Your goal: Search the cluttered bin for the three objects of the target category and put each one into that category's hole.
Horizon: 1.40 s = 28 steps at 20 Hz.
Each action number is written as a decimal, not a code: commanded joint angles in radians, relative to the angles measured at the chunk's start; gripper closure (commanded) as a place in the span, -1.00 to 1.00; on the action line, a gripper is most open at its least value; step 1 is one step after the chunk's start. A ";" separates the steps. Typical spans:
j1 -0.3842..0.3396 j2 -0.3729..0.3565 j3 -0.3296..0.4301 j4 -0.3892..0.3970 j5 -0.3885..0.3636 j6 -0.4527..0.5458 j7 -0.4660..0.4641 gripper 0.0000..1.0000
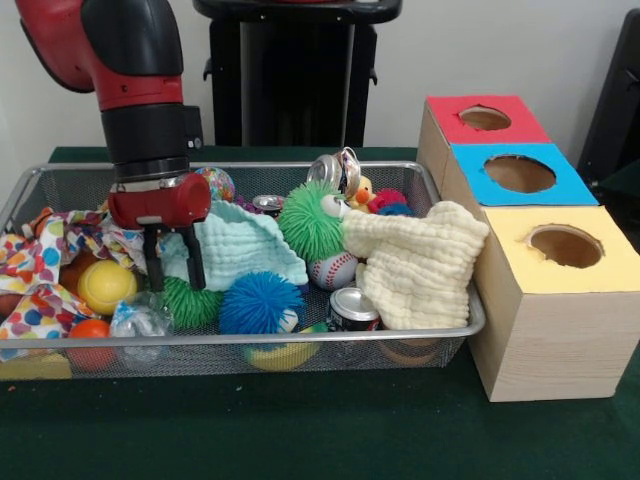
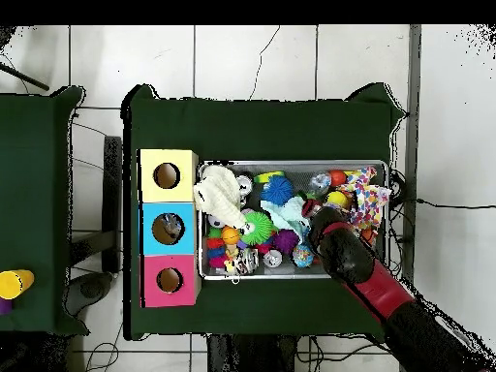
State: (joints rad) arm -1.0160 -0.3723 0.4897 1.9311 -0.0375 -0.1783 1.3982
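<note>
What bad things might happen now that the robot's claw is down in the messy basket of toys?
1. The open gripper hangs at the edge of the pale mint-green muslin cloth, so it might snag the cloth instead of a toy.
2. The round yellow ball and the spiky blue rubber ball lie close by; a nudge could roll them away.
3. The crumpled clear plastic wrapper could get pinched by mistake.

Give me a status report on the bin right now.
Gripper open, low in mesh bin, holding nothing. Tips beside mint cloth, above green spiky ball. Yellow ball close by.
</note>
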 commanded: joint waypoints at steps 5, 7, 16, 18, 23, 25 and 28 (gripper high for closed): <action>0.005 0.032 0.045 -0.102 -0.024 -0.052 0.206 -1.00; 0.000 0.038 0.052 -0.106 -0.030 -0.052 0.203 -1.00; -0.039 0.060 0.089 -0.123 -0.024 -0.009 0.200 -1.00; -0.039 0.063 0.086 -0.125 -0.017 -0.012 0.204 -1.00; -0.039 0.069 0.075 -0.118 -0.004 -0.024 0.215 -1.00; -0.046 0.076 0.079 -0.119 -0.005 -0.026 0.218 -1.00; -0.045 0.072 0.075 -0.118 -0.006 -0.023 0.213 -1.00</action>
State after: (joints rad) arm -1.0498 -0.3387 0.5324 1.9294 -0.0486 -0.1785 1.3982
